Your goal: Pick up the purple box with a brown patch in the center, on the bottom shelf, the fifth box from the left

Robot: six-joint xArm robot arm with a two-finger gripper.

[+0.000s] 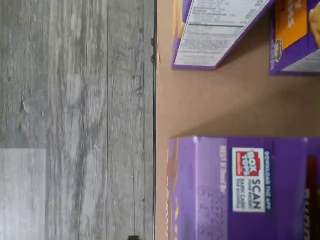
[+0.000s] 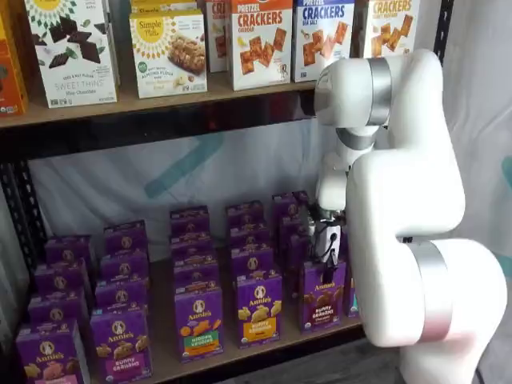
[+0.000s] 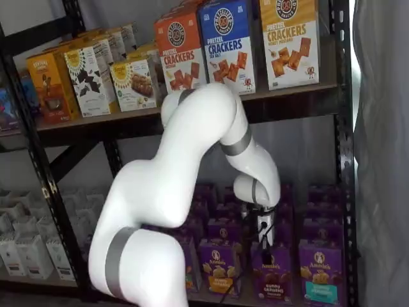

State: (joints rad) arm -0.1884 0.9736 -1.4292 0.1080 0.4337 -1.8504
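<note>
The purple box (image 2: pixel 322 294) with the dark brown "bunny grahams" band stands upright in the front row of the bottom shelf (image 2: pixel 232 352). It also shows in a shelf view (image 3: pixel 271 276), between a yellow-band carton (image 3: pixel 220 265) and a teal-band carton (image 3: pixel 319 272). My gripper (image 2: pixel 329 253) is lowered close to this box, and shows in both shelf views (image 3: pixel 264 236). Its fingers show no clear gap and hold nothing that I can see. The wrist view shows a purple carton top with a Box Tops label (image 1: pixel 245 185) close below the camera, on the brown board (image 1: pixel 225 110).
Several rows of purple Annie's cartons (image 2: pixel 192 240) fill the shelf behind and left of the box. Cracker boxes (image 2: pixel 260 40) stand on the higher board. My white arm (image 2: pixel 400 200) covers the shelf's right end. The wrist view shows grey floor (image 1: pixel 75 120) past the shelf's black front rail.
</note>
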